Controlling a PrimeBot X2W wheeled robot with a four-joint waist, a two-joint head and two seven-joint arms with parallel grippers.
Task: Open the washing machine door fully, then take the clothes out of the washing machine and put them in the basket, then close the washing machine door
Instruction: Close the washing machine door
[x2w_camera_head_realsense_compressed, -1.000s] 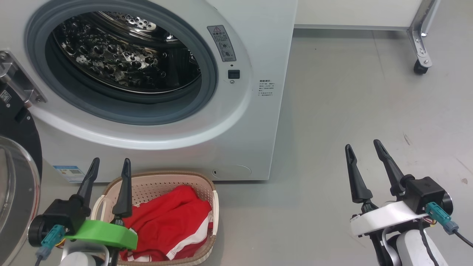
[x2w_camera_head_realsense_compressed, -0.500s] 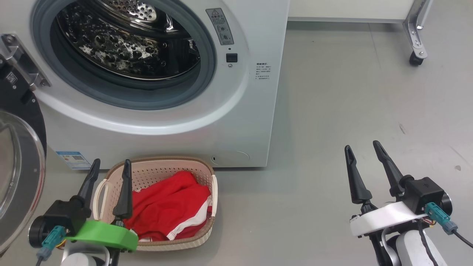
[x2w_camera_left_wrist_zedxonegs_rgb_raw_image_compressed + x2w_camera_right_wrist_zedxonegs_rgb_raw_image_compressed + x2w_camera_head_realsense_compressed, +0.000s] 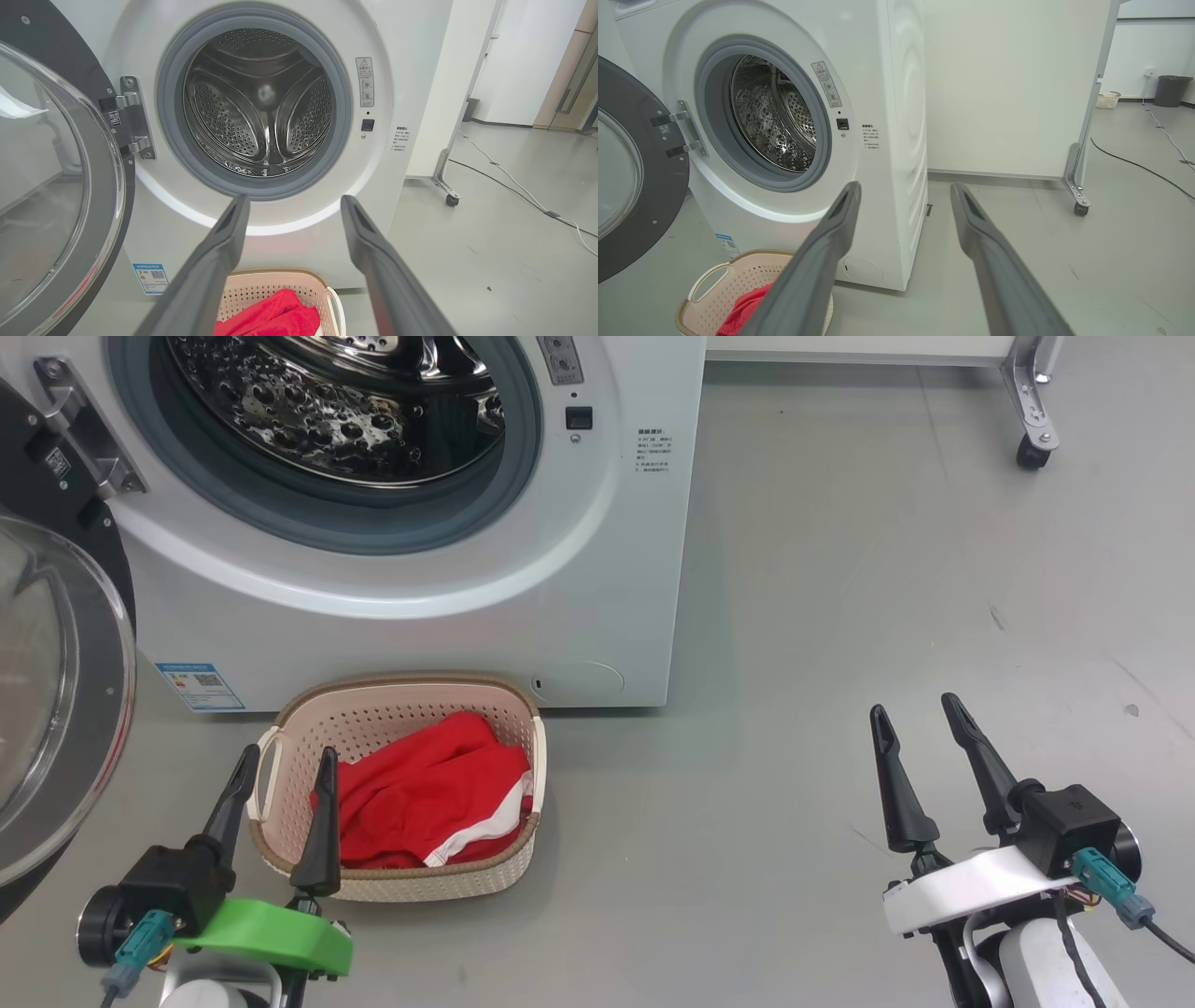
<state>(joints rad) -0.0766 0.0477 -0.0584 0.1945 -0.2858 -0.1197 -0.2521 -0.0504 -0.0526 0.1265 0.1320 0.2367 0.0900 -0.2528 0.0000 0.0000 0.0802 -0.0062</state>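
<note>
Robot's backed away over the last second, so the washing machine (image 3: 420, 616) sits higher in the head view. The basket (image 3: 411, 683) is on the floor against its front, with the red clothes (image 3: 420, 793) inside. Left gripper (image 3: 289, 753) hangs by the basket's near-left edge and right gripper (image 3: 914, 705) is well off to the right, both jaws spread wide and empty. Left wrist view: washing machine door (image 3: 56, 186) swung open at left, basket under the drum opening. Right wrist view: door open, basket lower left.
</note>
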